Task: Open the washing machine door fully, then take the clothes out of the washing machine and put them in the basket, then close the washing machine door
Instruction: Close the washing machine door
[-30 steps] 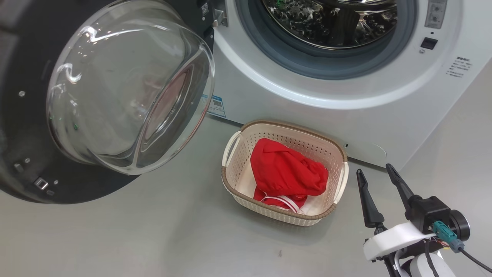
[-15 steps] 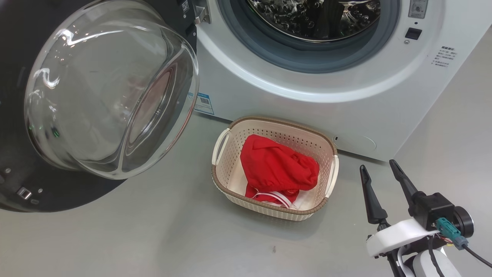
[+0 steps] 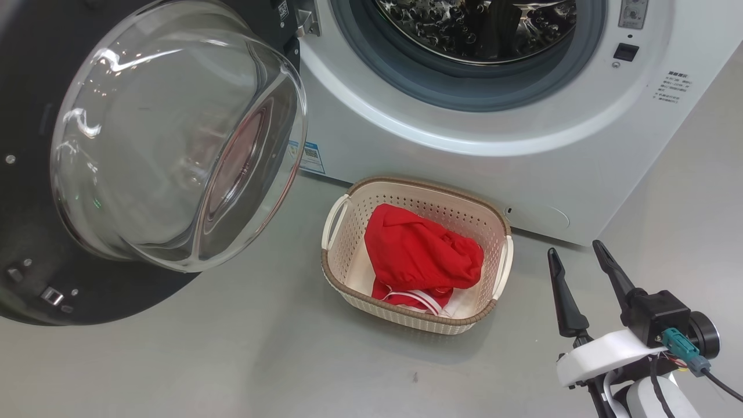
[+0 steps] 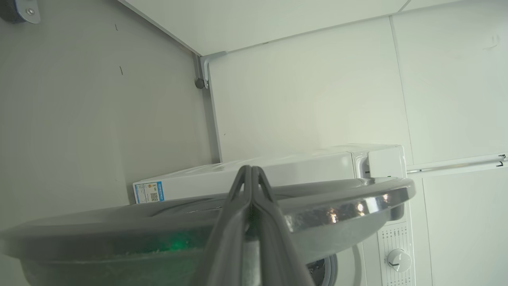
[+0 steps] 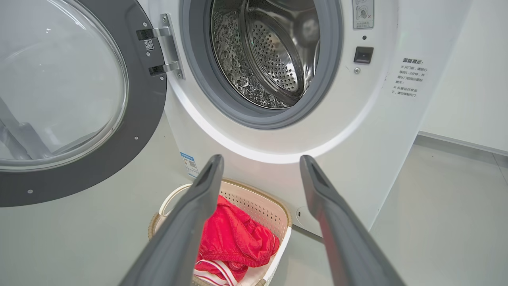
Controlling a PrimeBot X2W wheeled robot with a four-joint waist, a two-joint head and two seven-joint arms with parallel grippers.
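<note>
Grey floor [image 3: 232, 360], clothes [image 3: 421, 255] in basket [image 3: 418, 183], washing machine door [image 3: 174, 145] open; left end effector [image 4: 251, 170] closed, right end effector [image 3: 574, 248] agape

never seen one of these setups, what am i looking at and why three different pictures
It is a wheeled robot with two arms, each ending in a gripper with two long dark fingers. One picture comes from a camera on its head, looking down at a grey floor. There stands a white washing machine with its round glass door swung open, and before it a cream basket holding red clothes. At the lower right is the right gripper, open and empty. The other two come from cameras on the wrists, looking along each gripper's fingers. The right one shows the steel drum, no clothes visible inside. The left one shows the left gripper shut, holding nothing, its fingers crossing the door's edge; whether they touch it I cannot tell.
</note>
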